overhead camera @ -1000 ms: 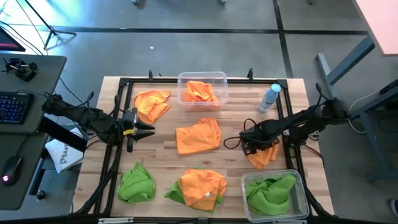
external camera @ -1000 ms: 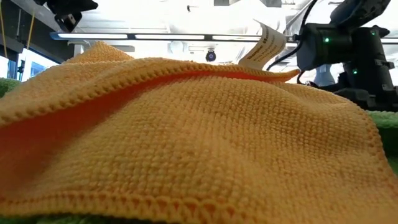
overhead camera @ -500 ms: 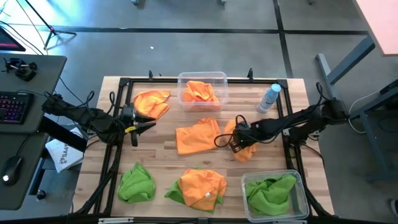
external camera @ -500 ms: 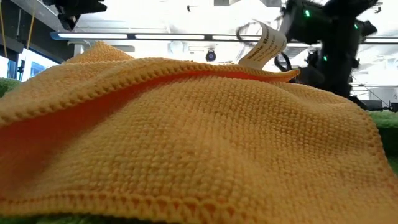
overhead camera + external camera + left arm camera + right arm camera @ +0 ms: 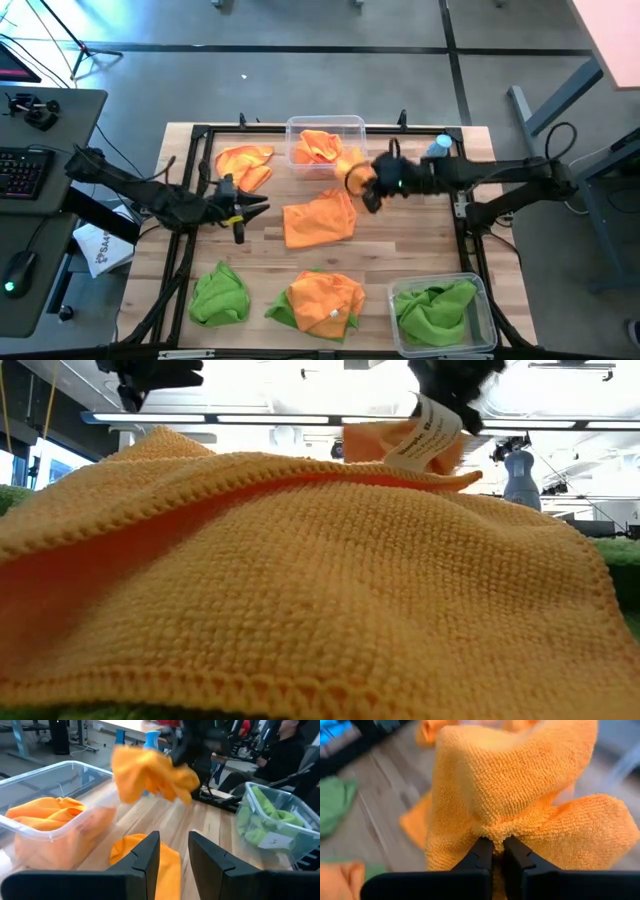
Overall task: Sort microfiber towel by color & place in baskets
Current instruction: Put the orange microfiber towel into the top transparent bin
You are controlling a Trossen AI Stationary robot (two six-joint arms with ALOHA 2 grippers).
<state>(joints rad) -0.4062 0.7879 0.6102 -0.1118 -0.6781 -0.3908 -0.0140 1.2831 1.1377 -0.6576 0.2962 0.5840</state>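
- The right claw (image 5: 362, 183) pinches an orange towel (image 5: 354, 172), held up just beside the far basket (image 5: 326, 125) of orange towels.
- The left claw (image 5: 262, 208) waits, fingers spread, holding nothing.
- Near basket (image 5: 440, 318) has green.
- Four piles are left on the table (image 5: 380, 258).

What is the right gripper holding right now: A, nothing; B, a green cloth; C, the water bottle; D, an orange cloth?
D: the right gripper is pinched shut on a bunched orange cloth, held in the air next to the tub of orange cloths.
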